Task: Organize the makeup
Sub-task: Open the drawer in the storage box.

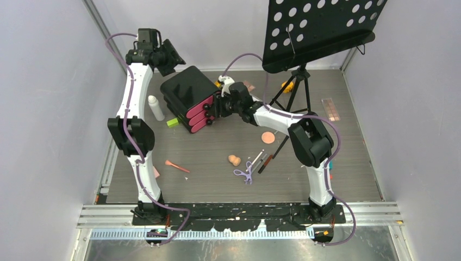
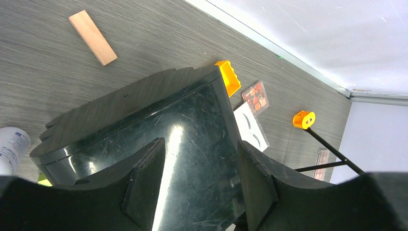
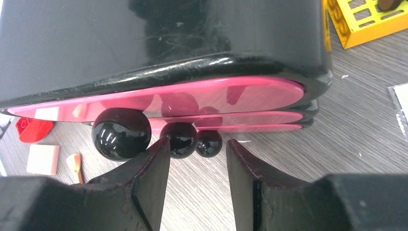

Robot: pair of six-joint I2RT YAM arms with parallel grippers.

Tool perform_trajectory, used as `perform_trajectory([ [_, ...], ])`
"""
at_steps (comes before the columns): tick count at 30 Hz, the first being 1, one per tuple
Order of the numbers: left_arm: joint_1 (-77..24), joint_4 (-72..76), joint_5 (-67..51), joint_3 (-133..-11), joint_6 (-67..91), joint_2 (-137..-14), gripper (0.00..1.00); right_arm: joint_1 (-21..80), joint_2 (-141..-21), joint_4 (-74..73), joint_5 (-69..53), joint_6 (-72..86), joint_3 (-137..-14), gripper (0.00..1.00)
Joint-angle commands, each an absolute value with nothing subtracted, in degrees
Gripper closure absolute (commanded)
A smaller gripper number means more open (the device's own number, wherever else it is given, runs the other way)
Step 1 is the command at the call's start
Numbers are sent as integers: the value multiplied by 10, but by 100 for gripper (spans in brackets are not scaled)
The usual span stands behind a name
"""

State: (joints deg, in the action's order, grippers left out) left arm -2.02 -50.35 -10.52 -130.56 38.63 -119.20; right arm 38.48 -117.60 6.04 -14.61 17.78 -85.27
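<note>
Nearest the arm bases, on the grey wood-grain counter (image 1: 217, 185), lie the lilac plastic scissors (image 1: 244, 174). Two thin dark-handled brushes (image 1: 261, 161) are just beside them, and a peach gourd-shaped sponge (image 1: 234, 160) is a little to the left. A coral makeup brush (image 1: 177, 166) lies apart from these, nearer to the left arm. Further in there is a round peach sponge pad (image 1: 268, 137), close under the forearm of the right arm. In the middle stands the glossy black chest with three pink drawers (image 1: 187, 89). A small green block (image 1: 172, 122) lies just beside its near left corner, and a white plastic bottle (image 1: 156, 107) is near it on the left. The right end effector (image 3: 197, 149) is at the drawer fronts with its fingers (image 3: 149, 183) moderately apart, holding nothing. The round black drawer knobs (image 3: 183, 139) sit just before the fingertips (whether the middle one touches a finger I cannot tell). The left end effector (image 2: 199, 178) hovers over the far side of the chest, also parted and empty, and the shiny black lid shows between its fingers. Beyond the chest lie a yellow lattice block (image 3: 365, 21), a white eyebrow card (image 2: 250, 127), a small palette of orange pans (image 2: 255, 97) and a flat peach rectangular block (image 2: 93, 37). A long brown palette (image 1: 330, 109) lies far on the right, well apart from the rest. At the far end stands the black perforated music stand (image 1: 321, 27) on its tripod.
</note>
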Motion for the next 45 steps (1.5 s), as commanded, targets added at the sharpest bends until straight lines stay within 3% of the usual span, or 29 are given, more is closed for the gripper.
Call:
perform_trajectory([
  [1, -12, -504, -123, -1305, 387, -1163, 42, 402, -1184, 131, -142, 189, -847, 49],
  [20, -4, -503, -129, -1304, 384, -1171, 42, 407, -1173, 211, -146, 248, -796, 41],
  [45, -3, -504, -134, -1294, 378, -1164, 43, 407, -1215, 264, -134, 313, -808, 54],
])
